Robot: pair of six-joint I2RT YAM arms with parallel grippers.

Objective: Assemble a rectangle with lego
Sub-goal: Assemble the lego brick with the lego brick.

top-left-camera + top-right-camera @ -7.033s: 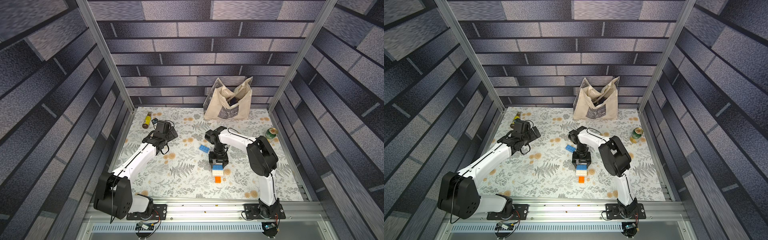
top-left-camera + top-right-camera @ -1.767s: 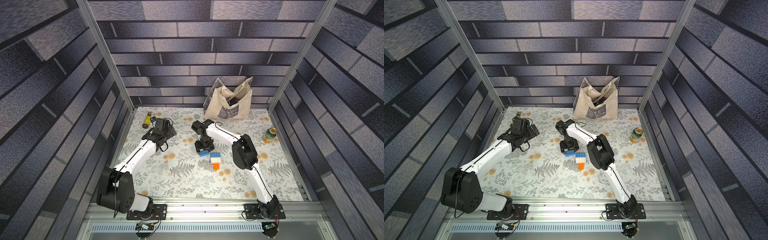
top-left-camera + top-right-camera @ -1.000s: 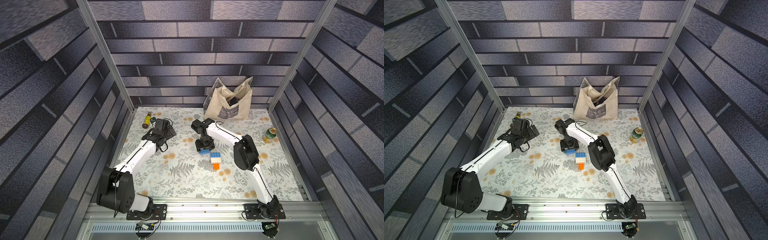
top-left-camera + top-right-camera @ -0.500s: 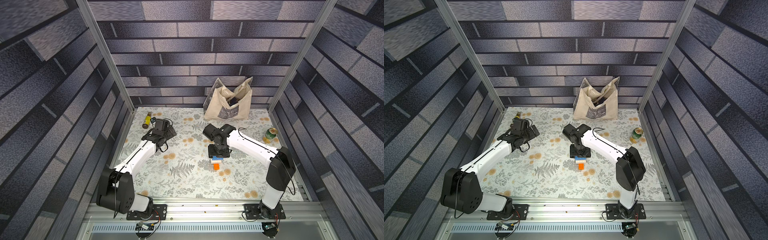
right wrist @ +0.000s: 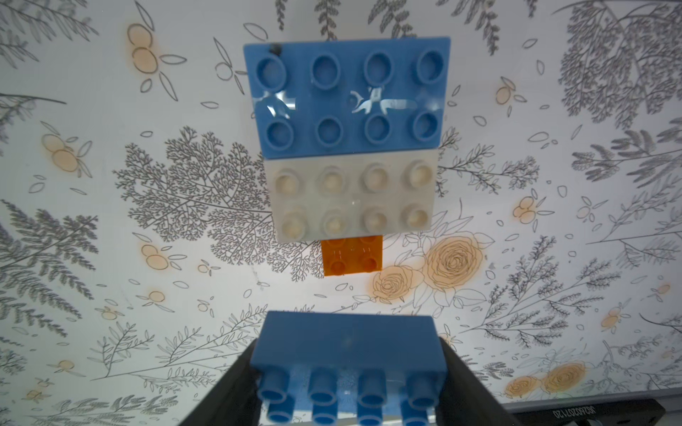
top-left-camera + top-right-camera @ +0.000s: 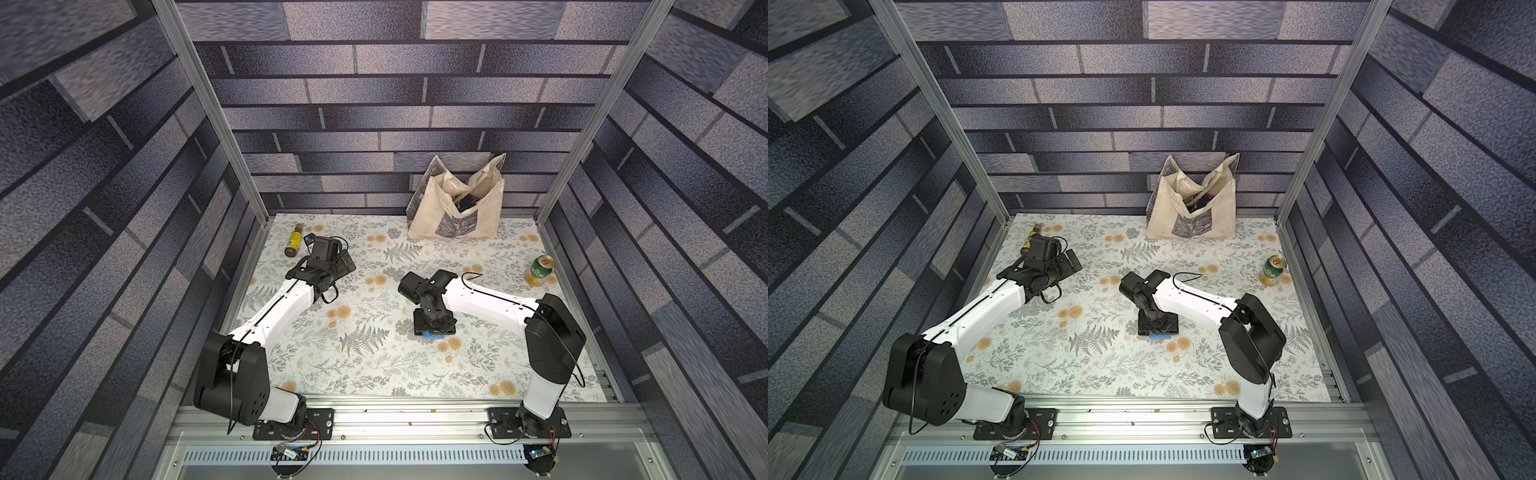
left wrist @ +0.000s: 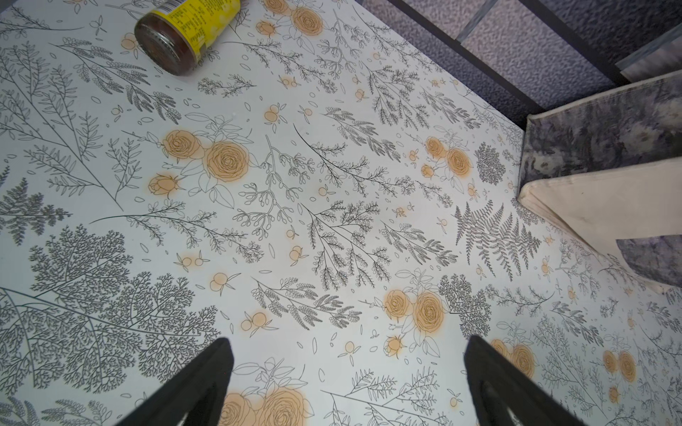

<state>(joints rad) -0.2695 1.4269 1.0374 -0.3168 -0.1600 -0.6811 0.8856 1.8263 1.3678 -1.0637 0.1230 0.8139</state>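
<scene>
In the right wrist view my right gripper is shut on a blue lego brick, studs facing the camera, held above the table. Below it lies the partly built rectangle: a blue brick joined to a white brick, with an orange brick sticking out underneath. In both top views the right gripper hides the block; only a blue sliver shows beneath it. My left gripper is open over bare cloth at the far left.
A yellow-labelled jar lies at the back left near the left gripper. A cloth tote bag stands against the back wall. A green can stands at the right edge.
The right arm has carried the blue brick from left of the block to a spot right over it, and now hides the block in the top views. The left arm has not moved.
</scene>
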